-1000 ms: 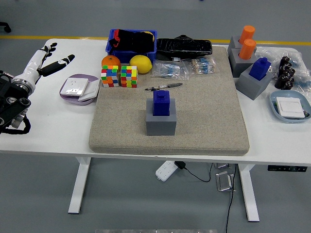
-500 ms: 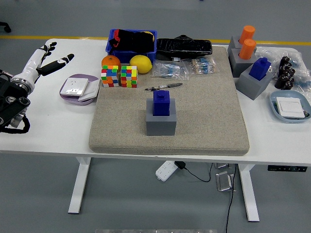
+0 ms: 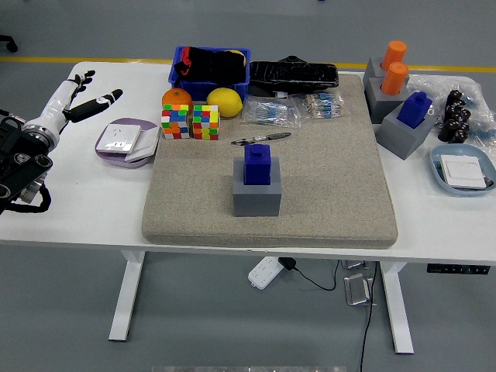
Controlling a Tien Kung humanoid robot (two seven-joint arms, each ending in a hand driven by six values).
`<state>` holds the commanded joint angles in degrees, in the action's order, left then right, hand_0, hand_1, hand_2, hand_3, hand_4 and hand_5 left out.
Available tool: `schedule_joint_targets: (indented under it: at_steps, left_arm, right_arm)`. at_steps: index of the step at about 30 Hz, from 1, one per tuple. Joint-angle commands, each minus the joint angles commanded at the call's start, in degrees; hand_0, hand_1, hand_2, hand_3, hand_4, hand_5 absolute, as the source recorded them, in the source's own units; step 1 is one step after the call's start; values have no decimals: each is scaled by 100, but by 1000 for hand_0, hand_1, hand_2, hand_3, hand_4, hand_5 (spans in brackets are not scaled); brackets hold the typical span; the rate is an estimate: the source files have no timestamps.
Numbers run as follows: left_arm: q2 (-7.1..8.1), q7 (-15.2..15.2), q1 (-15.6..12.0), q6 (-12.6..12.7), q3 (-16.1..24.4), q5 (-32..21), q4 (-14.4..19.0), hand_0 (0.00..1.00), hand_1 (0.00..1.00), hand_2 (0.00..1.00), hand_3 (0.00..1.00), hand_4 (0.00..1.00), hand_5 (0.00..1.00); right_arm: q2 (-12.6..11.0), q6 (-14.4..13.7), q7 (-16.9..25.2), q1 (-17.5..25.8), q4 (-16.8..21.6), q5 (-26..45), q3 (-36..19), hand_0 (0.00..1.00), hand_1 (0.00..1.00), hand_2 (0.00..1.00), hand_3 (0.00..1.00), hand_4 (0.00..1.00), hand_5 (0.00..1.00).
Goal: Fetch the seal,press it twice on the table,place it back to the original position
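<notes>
Wide white worktop (image 3: 77, 209), tan mat (image 3: 325, 186) across it. The left hand (image 3: 77, 97) hovers at the far left edge, fingers spread, holding nothing. Well off to its right, the blue seal (image 3: 256, 164) sits untouched in its grey holder (image 3: 256, 196). Fetching, both presses and the return all remain.

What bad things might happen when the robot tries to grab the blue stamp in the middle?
1. The left hand is open and far off at the table's left edge, so it must cross the purple dish and the puzzle cubes and might bump them.
2. The blue seal sits in a gray holder; lifting it might drag the holder along.
3. A pen lies just behind the seal and might get knocked.
</notes>
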<state>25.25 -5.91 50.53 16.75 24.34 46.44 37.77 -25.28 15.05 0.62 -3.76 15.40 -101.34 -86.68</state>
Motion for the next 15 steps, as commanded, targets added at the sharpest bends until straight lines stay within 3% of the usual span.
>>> schedule_joint_targets:
  at_steps: [15]
  left_arm:
    - [54,-26,47,18,107,26,32,998,998,987,981,856,640]
  right_arm:
    - [-69,-75,18,-39,-9,-97,-38,805,706,688,649,780,542]
